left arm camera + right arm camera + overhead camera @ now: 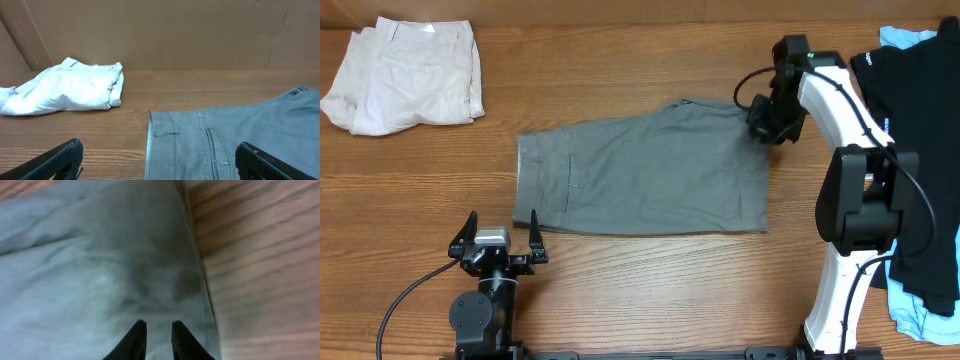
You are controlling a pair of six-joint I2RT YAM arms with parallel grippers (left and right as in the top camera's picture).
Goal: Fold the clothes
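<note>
One pair of grey shorts (640, 175) lies flat in the middle of the table (620, 290). Its waistband is at the left and its leg hems at the right. The cloth is a medium-grey weave and mostly smooth, with soft creases near the far right corner. That corner reaches a little further back than the rest of the top edge. From the left wrist view the shorts (225, 130) show a stitched waistband, a vertical seam and a narrow pocket opening.

The right gripper (760, 125) hangs over that far right corner. In its own view the gripper (156, 330) points down at the grey cloth (100, 255) just inside the hem. Its jaws are nearly together with a thin slit between them, and grey cloth shows through the slit.

The left gripper (501, 218) sits at the near edge of the table, just beside the waistband corner. Its jaws are spread wide and hold nothing. Both of its fingers appear low in the left wrist view (160, 160).

Cream shorts (405, 75) lie folded and rumpled at the far left corner, well apart from the grey pair. A black garment (915, 150) is spread along the right edge, lying over a light-blue one (905, 40).
</note>
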